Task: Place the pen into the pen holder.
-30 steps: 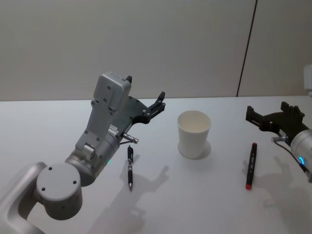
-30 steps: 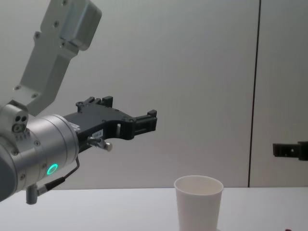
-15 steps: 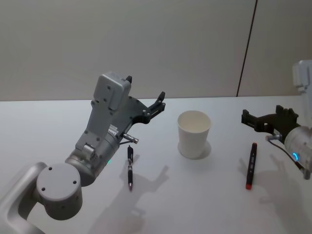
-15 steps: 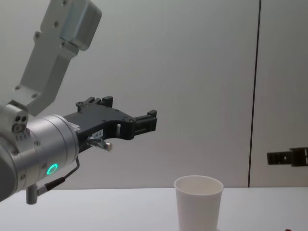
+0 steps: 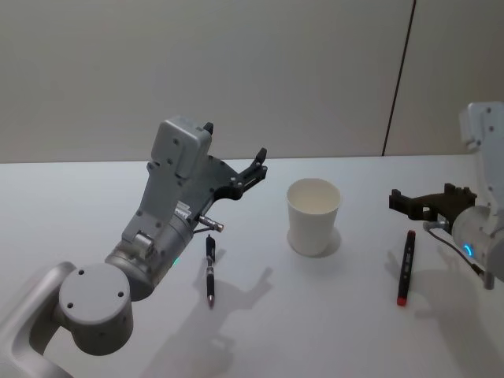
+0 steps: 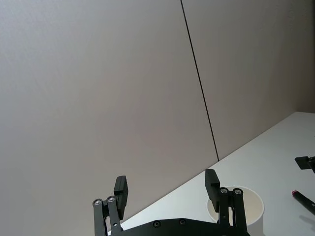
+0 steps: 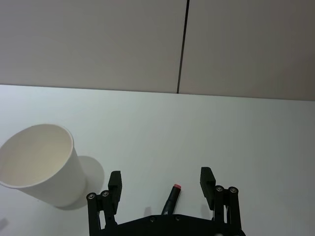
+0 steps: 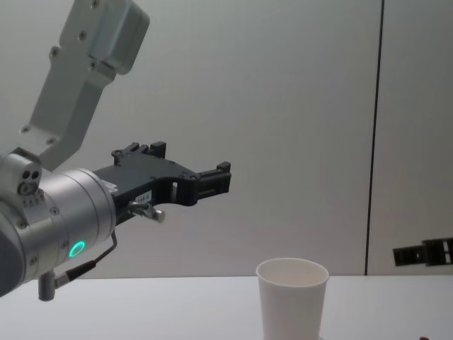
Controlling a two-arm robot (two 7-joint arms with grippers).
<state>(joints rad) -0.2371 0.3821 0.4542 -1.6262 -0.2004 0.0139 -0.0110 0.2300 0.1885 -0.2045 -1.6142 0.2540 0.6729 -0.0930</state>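
A white paper cup, the pen holder (image 5: pixel 313 216) (image 8: pixel 291 296) (image 7: pixel 42 164) (image 6: pixel 246 206), stands upright at mid-table. To its right a black pen with red ends (image 5: pixel 405 266) (image 7: pixel 172 199) lies flat. My right gripper (image 5: pixel 421 197) (image 7: pixel 161 181) (image 8: pixel 425 253) hovers open just above that pen's far end, which shows between its fingers in the right wrist view. A second dark pen (image 5: pixel 210 270) lies left of the cup. My left gripper (image 5: pixel 235 142) (image 8: pixel 205 173) (image 6: pixel 166 187) is held high and open, empty, left of the cup.
The white table (image 5: pixel 79 197) runs back to a plain grey wall with a dark vertical seam (image 5: pixel 398 79). My left arm's large body (image 5: pixel 157 228) hangs over the table's left part, above the second pen.
My right gripper has come down and moved left, closer to the red-ended pen. The left arm, the cup and both pens have stayed put.
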